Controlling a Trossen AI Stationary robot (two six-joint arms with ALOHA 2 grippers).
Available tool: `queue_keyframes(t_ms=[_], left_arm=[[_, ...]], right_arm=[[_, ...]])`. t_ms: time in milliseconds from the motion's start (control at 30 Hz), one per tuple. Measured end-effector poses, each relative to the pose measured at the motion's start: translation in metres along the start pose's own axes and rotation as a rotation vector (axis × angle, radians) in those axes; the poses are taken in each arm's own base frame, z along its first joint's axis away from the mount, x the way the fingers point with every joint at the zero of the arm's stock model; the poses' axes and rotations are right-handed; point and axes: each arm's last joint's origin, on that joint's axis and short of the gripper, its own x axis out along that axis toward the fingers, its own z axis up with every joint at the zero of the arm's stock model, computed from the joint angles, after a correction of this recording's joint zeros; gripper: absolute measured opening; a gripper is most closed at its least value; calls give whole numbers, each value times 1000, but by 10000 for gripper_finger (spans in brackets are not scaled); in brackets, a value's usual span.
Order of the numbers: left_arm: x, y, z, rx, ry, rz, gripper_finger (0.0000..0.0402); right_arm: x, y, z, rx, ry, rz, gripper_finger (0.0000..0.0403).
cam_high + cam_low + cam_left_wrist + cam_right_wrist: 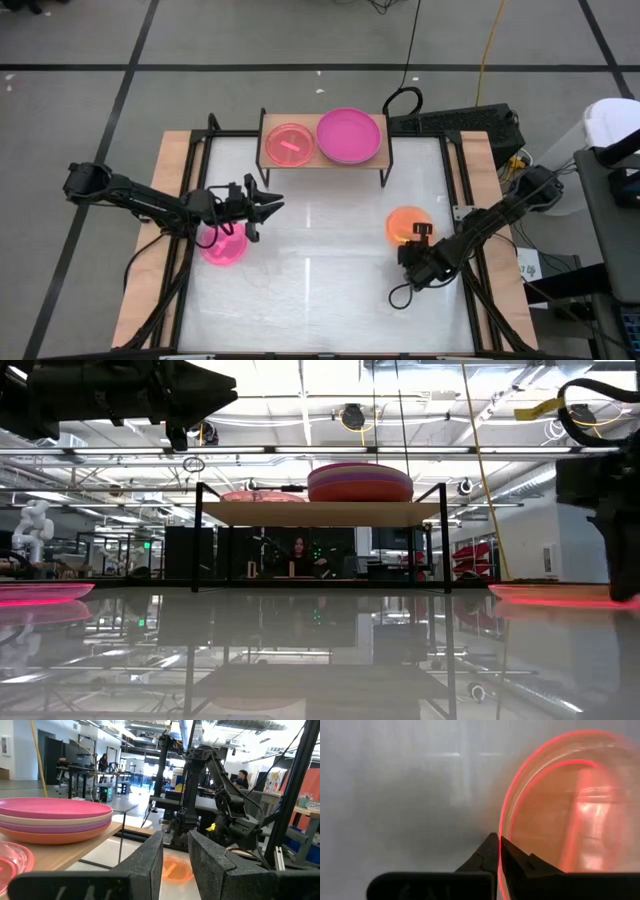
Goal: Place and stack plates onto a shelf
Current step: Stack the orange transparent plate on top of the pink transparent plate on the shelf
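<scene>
The shelf (pixel 325 163), a light-wood board on black legs, stands at the table's far side. It carries a small pink divided plate (pixel 287 144) and a stack of large plates with a magenta one on top (pixel 348 135). A pink plate (pixel 223 247) lies flat on the table at the left. My left gripper (pixel 270 204) hovers open above the table to that plate's right, nothing between its fingers (pixel 150 860). An orange translucent plate (pixel 404 222) lies on the table at the right, with my right gripper (pixel 499 842) shut on its rim. My right gripper pinches the orange plate's rim (pixel 500 831) between its two fingertips, at the plate's near edge (pixel 412 238). The fingers come from above, slanting steeply down. The plate lies about flat, low at the table (pixel 560 596).
Wooden side boards (pixel 170 180) and black frame rails run along the table's left and right. Cables and a black box (pixel 470 125) lie behind the shelf. The white tabletop (pixel 320 260) between the two arms is bare.
</scene>
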Motion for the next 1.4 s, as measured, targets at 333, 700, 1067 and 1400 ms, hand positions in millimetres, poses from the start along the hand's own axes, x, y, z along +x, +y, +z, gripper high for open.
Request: queue_keyframes(t_ms=[333,700,1067,1400], left_arm=[[0,3,0,6,-11,95,97],[0,3,3,-4,-33,106,97],[-14,7,30,150,-146,213,97],[-27,12,31,191,-35,250,97]], right_arm=[[-59,-10,92,-150,-610,-43,0],[-90,-107,200,-286,-770,-334,0],[-52,-161,260,-417,-733,-461,0],[-2,-175,297,-470,-730,-430,0]])
